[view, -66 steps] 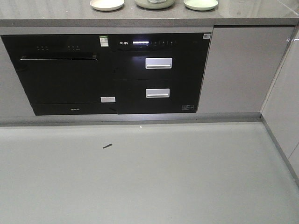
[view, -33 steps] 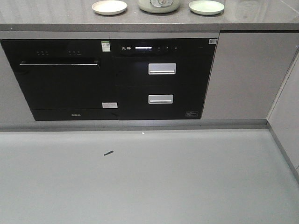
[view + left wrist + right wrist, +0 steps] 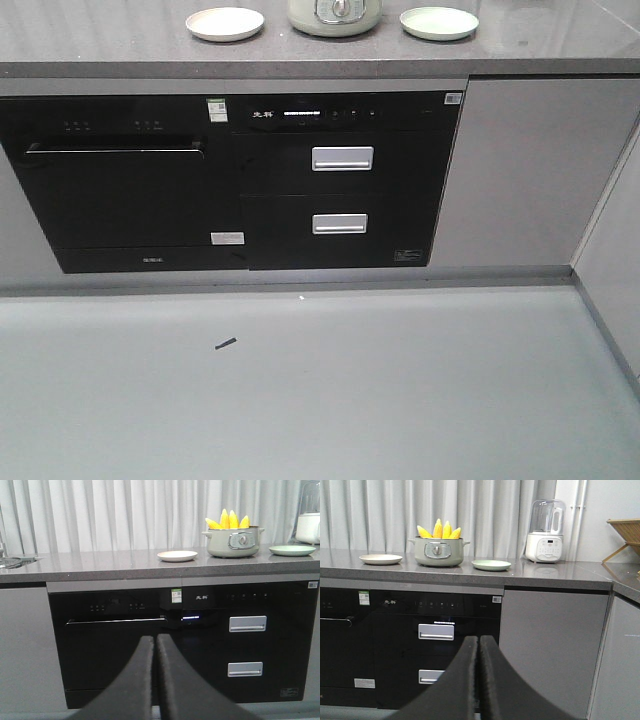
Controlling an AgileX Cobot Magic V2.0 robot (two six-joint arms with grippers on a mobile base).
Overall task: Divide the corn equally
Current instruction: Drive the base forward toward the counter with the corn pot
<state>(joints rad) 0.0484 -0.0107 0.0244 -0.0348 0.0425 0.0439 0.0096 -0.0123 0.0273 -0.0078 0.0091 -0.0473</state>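
Jaws on both arms were pressed together with nothing between them. The left jaws showed two dark fingers [image 3: 144, 680] meeting along a thin seam, low before the black cabinet fronts, and the right jaws looked the same, their fingers [image 3: 467, 680] closed tip to tip and aimed at the cabinets.

Along the grey counter [image 3: 100, 562], from left to right, a cream plate [image 3: 177, 555] lay bare. Just beside it stood a pale green pot [image 3: 232, 542]. The corn [image 3: 229, 520] was all in that pot, four yellow cobs standing on end with their tips above the rim, leaning a little apart. Right of the pot lay a green plate [image 3: 292, 550], also bare. Further along stood a white blender [image 3: 546, 530] with a clear jug, and at the far right corner part of a wooden rack [image 3: 625, 530] showed. A pale curtain [image 3: 100, 515] hung behind the counter.

Under the counter, a black oven-like unit [image 3: 120, 200] sat on the left. Beside it were two black drawers, each with a silver handle [image 3: 342, 158], one above the other. A plain grey door [image 3: 510, 170] came next. On the grey floor [image 3: 400, 400], a small dark scrap [image 3: 226, 344] lay well apart from the cabinets.
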